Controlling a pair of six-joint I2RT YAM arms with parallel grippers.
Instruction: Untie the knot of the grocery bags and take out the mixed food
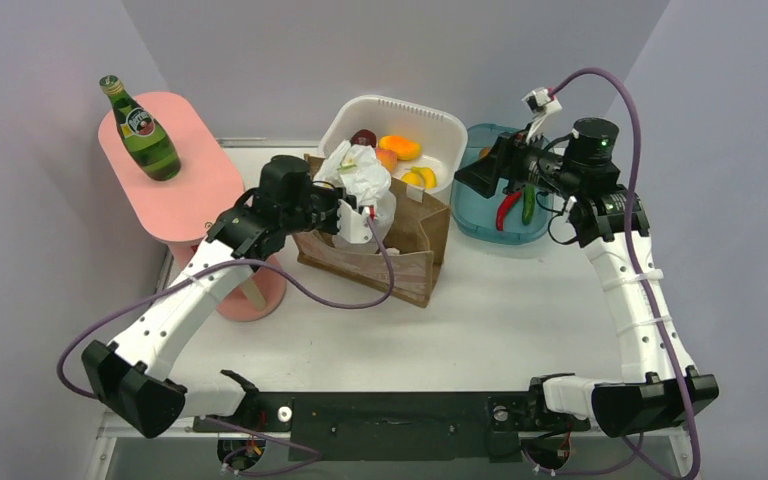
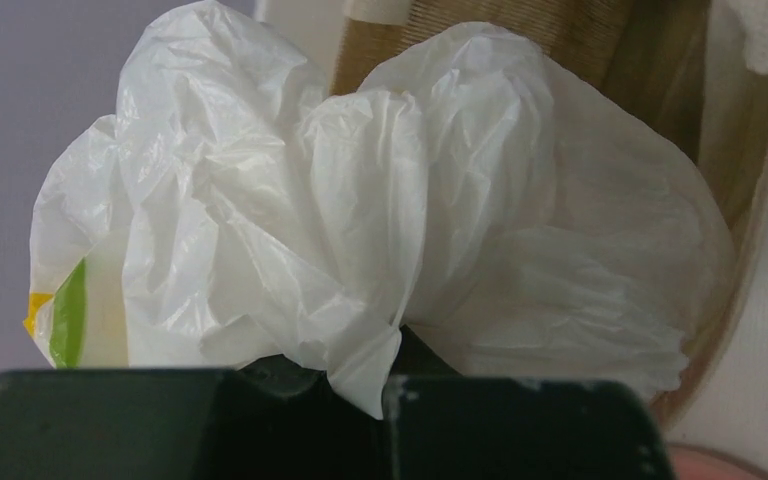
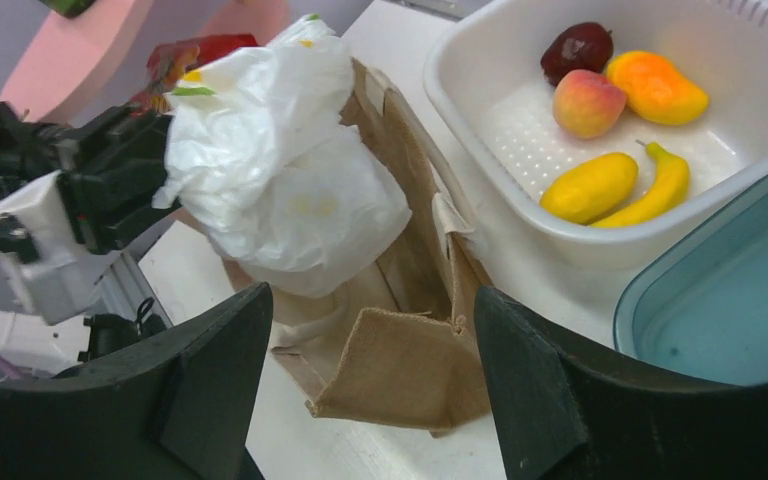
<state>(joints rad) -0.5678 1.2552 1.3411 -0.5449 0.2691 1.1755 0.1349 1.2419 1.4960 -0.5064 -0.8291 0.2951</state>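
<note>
A crinkly white grocery bag [image 1: 362, 176] with small yellow and green marks [image 2: 65, 315] sticks out of the top of a brown paper bag [image 1: 405, 255]. My left gripper [image 2: 385, 385] is shut on a fold of the white bag's plastic. It also shows in the top view [image 1: 352, 203] at the bag's left side. My right gripper [image 3: 370, 370] is open and empty, held up beside the white basket. In the top view it [image 1: 475, 178] hovers over the teal tub's left edge. A red pepper [image 1: 507, 210] and a green cucumber [image 1: 528, 203] lie in the tub. A peach-coloured fruit [image 3: 587, 102] lies in the white basket. The green bottle [image 1: 142, 130] stands on the pink stand.
The white basket [image 3: 480, 60] behind the paper bag also holds a dark red fruit [image 3: 580, 47], an orange mango-like fruit [image 3: 655, 87], a yellow fruit [image 3: 590, 187] and a banana [image 3: 665, 185]. The teal tub [image 1: 470, 215] sits right of it. The pink stand [image 1: 175, 180] is at left.
</note>
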